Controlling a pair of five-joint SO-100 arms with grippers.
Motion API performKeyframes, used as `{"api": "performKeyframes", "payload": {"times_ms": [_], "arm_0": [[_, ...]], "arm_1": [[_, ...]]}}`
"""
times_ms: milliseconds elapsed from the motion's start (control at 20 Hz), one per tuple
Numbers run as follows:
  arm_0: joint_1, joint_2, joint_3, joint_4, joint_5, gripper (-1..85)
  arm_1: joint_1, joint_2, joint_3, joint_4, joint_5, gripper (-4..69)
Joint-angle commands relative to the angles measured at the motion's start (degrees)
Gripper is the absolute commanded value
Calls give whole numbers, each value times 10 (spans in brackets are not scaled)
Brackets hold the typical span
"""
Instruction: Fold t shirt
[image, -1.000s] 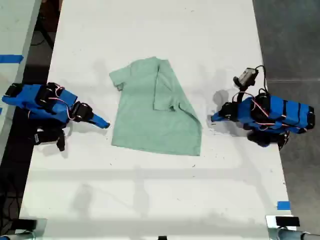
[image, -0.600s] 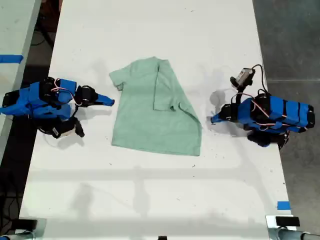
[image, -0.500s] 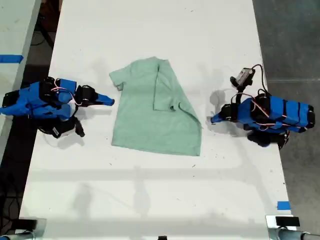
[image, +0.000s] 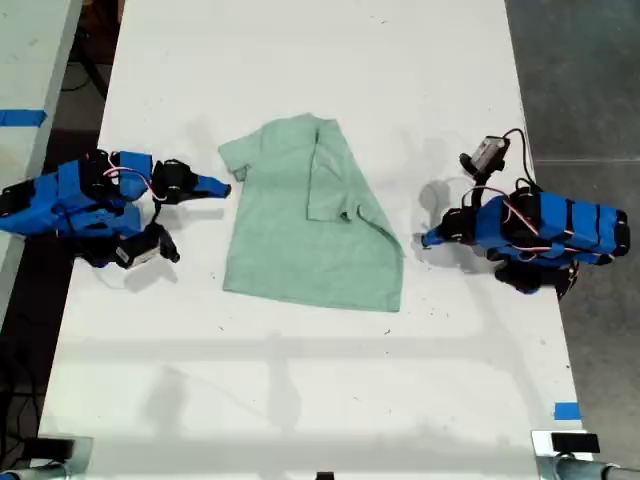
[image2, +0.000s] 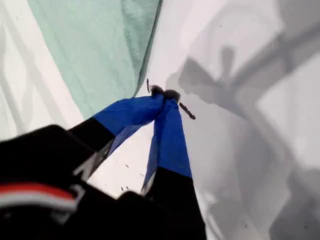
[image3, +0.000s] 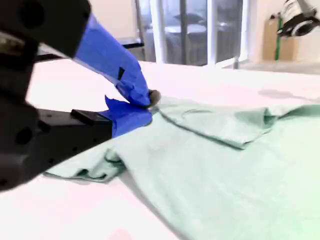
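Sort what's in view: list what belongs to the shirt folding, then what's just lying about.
Belongs to the job:
- t shirt
- my first gripper, shut
- my second gripper, shut, tips by the sleeve

Just lying about:
- blue tape strip at the white table's edge
- blue tape on the neighbouring surface

White table (image: 300, 60) on dark grey floor (image: 580, 80) (blue tape (image: 567, 411) by table edge), windows (image3: 200, 30) behind.

Both arms are bright blue plastic with black servo housings, red-and-white cables, and blue-taped tapering claw fingers (image2: 170, 135).
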Motion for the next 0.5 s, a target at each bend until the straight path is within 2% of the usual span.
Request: {"api": "performKeyframes", "payload": {"times_ms": [0, 50, 150, 300, 450], "arm_0": [[-134, -427, -238, -30, 192, 167], [-155, -501, -267, -52, 221, 179], [-185, -524, -258, -85, 221, 184], [-274, -630, -329, -23, 244, 182], [-297, -726, -424, 7, 267, 179]], "arm_1": [[-6, 6, 30, -22, -11, -18], [-6, 6, 29, -22, -14, -18], [-5, 6, 29, -23, -18, -19], [-5, 6, 29, -24, -19, -19], [-11, 6, 29, -24, -19, -19]]}}
